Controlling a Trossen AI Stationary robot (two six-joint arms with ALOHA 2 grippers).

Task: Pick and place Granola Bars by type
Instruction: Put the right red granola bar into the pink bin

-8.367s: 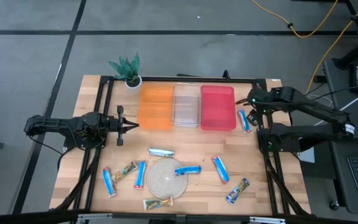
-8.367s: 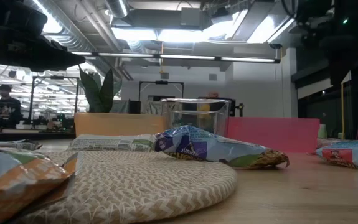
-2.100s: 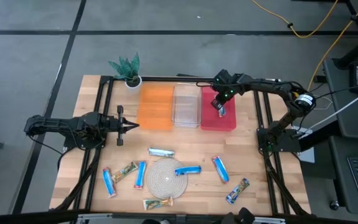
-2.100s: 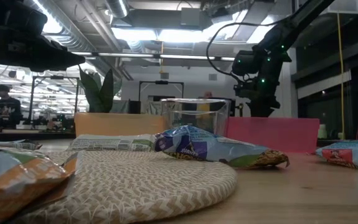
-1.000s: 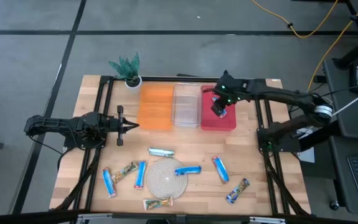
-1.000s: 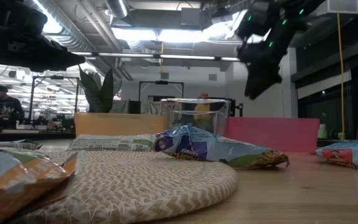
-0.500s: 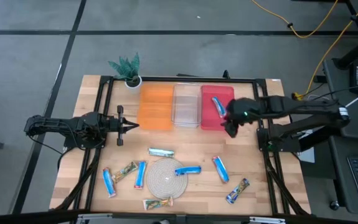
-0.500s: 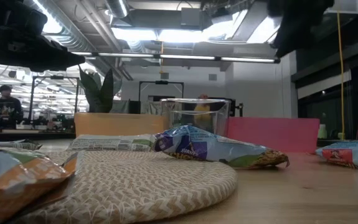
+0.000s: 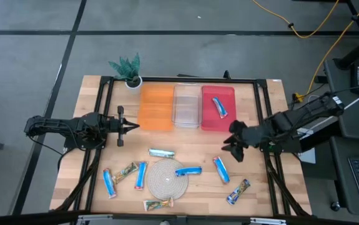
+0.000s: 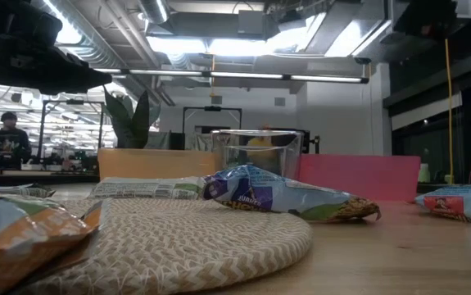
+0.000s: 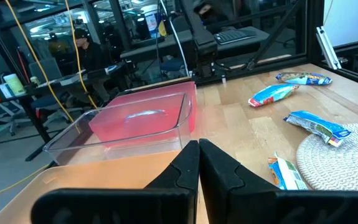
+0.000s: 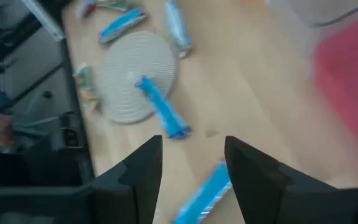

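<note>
My right gripper [image 9: 234, 147] hovers with fingers [image 12: 142, 171] spread and empty over the wooden table [image 9: 254, 172], beside the red plastic bin [image 9: 208, 119] holding one bright blue foil-wrapped granola bar [image 9: 219, 107]. My left gripper [image 9: 129, 126] waits closed beside the orange bin [image 9: 155, 107].

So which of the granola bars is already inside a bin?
The bright blue bar lying in the red bin. All the other bars are out on the wooden table or on the round woven mat.
</note>
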